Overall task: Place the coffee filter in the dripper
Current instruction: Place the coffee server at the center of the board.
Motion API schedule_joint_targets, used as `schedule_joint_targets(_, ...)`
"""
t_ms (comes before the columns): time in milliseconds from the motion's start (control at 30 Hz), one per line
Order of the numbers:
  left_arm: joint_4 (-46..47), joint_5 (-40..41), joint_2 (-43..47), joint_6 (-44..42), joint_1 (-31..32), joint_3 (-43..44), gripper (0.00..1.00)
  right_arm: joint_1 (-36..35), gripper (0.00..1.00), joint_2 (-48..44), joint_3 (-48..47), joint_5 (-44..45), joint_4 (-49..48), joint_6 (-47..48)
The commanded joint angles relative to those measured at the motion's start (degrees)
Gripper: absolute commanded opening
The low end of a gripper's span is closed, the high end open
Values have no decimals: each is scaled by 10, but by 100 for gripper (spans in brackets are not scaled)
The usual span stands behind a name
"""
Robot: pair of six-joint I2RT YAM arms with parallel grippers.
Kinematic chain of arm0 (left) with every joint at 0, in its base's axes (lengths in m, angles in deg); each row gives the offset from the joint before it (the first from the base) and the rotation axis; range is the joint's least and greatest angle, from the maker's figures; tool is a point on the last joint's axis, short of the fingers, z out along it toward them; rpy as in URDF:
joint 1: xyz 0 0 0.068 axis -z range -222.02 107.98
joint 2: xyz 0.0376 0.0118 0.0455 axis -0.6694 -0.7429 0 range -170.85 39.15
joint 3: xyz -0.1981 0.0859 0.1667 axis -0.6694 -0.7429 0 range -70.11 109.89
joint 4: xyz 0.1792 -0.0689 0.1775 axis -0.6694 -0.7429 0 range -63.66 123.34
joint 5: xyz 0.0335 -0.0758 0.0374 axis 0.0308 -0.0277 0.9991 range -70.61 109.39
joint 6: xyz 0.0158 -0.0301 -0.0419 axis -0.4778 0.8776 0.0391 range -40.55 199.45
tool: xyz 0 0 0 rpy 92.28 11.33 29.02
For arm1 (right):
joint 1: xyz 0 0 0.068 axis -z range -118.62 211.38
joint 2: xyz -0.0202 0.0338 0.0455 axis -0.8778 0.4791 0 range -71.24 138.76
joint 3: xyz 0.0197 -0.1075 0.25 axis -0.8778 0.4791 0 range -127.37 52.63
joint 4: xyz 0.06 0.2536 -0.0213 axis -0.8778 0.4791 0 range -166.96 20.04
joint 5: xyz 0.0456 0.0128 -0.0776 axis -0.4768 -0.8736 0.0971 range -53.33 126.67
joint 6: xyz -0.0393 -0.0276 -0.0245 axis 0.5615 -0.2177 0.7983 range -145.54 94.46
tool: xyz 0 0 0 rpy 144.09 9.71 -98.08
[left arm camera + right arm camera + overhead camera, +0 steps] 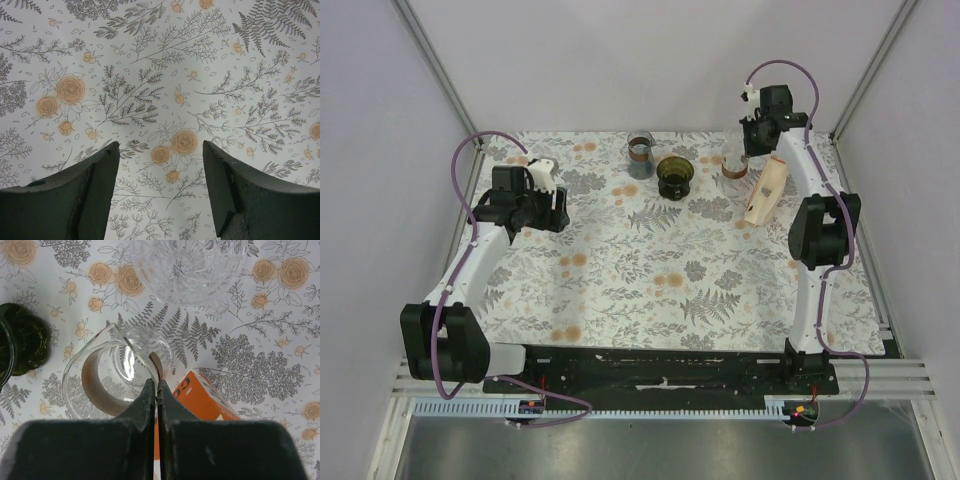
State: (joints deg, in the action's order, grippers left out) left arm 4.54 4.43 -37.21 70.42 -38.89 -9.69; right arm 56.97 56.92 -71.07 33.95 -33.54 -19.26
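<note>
Olive-green translucent funnel-shaped dripper (675,177) stands upright at the far middle of the flower-print tablecloth (620,270), top view. Clear glass jar with brown band (641,153) sits just beside it, left and farther back. Clear glass carafe with brown collar (734,166) stands to its right, with a long pale peach packet (765,193) lying just right of that. Right gripper (757,135) hangs over the carafe. Left gripper (530,205) is well apart, over the cloth at the left. White paper coffee filter: cannot pick it out.

Left wrist: left gripper (160,150) has its 2 dark fingers (80,190) spread wide, only the tablecloth (150,75) between them.

Right wrist: right gripper (156,385) has its 2 fingers pressed together, tips at the carafe (107,382) rim. Cannot tell whether they pinch anything. Dripper (22,342) shows at the left edge, apart from the carafe. Ribbed clear glass vessel (190,265) stands beyond the carafe. Orange printed pack (200,395) lies just right of the fingers.
</note>
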Motion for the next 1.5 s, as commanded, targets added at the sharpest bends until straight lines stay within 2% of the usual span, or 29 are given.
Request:
schedule_joint_targets(0, -5, 0, 9, -14, 2, 23, 73, -18, 0, -104, -2, -29, 8, 12)
schedule_joint_targets(300, -7, -2, 11, -17, 1, 22, 73, -101, 0, -289, 116, -68, 11, 36)
schedule_joint_targets(433, -10, -2, 14, -19, 1, 21, 73, -167, 0, -357, 229, -136, -20, 55)
schedule_joint_targets(533, -10, -2, 13, -19, 1, 20, 73, -226, 0, -390, 319, -147, -73, 47)
schedule_joint_targets(800, -11, 3, 17, -23, 2, 16, 73, -349, 0, -362, 415, -115, -118, 72)
schedule_joint_targets(1200, -10, 7, 13, -29, 1, 15, 73, -361, 0, -332, 476, -141, -144, 58)
schedule_joint_targets(1467, -12, 7, 12, -31, 2, 14, 73, -362, 49, -353, 456, -146, -134, 65)
